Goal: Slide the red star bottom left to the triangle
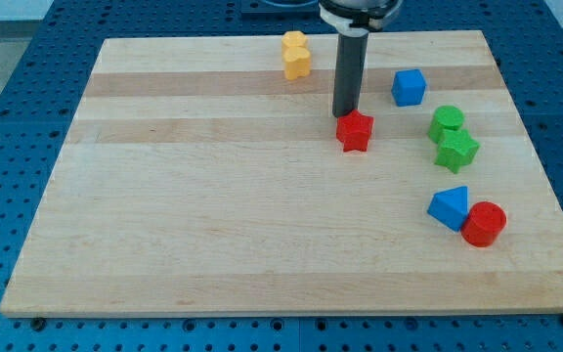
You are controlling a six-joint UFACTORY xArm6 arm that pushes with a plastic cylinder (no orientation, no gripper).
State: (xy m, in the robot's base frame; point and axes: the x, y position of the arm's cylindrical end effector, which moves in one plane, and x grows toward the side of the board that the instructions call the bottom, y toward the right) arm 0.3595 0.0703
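Note:
The red star point(356, 131) lies on the wooden board point(213, 215), right of centre in the upper half. My tip point(345, 115) stands at the star's upper left edge, touching or nearly touching it. The blue triangle point(449, 207) lies toward the view's lower right, well below and right of the star, with a red cylinder point(484, 224) touching its right side.
A blue cube point(409, 87) lies right of my rod. A green block point(447, 122) and a green star point(456, 150) lie at the right. Two yellow blocks point(295, 56) sit near the top edge.

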